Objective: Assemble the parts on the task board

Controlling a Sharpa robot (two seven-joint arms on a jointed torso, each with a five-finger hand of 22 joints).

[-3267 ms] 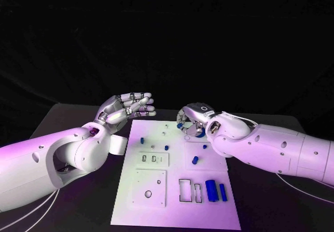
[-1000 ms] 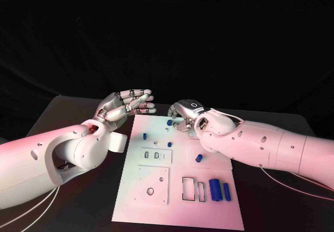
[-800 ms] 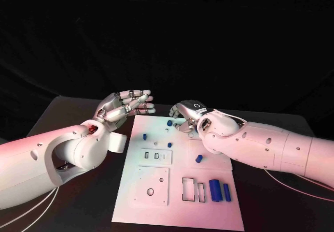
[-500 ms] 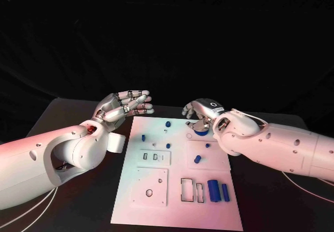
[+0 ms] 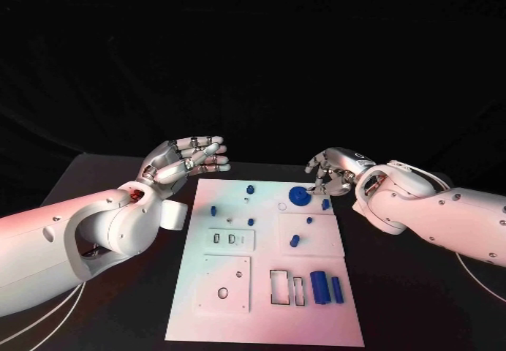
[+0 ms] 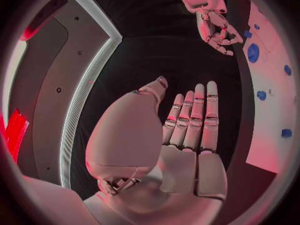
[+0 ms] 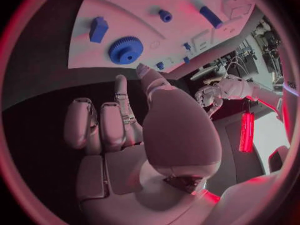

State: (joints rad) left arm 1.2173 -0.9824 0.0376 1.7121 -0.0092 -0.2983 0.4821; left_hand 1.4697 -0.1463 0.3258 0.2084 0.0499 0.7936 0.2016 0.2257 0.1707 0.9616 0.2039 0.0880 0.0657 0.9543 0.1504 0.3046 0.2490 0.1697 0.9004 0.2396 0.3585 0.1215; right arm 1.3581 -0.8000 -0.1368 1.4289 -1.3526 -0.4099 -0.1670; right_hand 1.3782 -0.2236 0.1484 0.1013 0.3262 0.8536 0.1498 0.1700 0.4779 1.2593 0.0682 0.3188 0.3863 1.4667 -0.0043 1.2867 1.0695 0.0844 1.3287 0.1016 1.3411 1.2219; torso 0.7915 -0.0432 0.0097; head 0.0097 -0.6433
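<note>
The white task board (image 5: 238, 289) lies lengthwise in the middle of the table. A blue gear (image 5: 300, 195) (image 7: 125, 50) lies flat near its far edge, with a small blue block (image 5: 326, 205) (image 7: 98, 28) beside it. My right hand (image 5: 335, 170) (image 7: 125, 135) hovers just beyond the board's far right corner, fingers loosely apart and holding nothing. My left hand (image 5: 188, 162) (image 6: 187, 135) is raised at the far left corner, fingers straight and empty. Small blue pegs (image 5: 250, 189) stand on the far half. A blue cylinder (image 5: 295, 240) lies mid-board.
Two long blue pieces (image 5: 319, 286) lie side by side near the board's right edge, next to two rectangular slots (image 5: 281, 287). A square plate with a round hole (image 5: 222, 293) sits at the near left. Dark table (image 5: 105, 190) surrounds the board.
My right hand has let go of a small blue peg and drawn back to the right; the peg now stands on the board. The left hand has stayed put.
</note>
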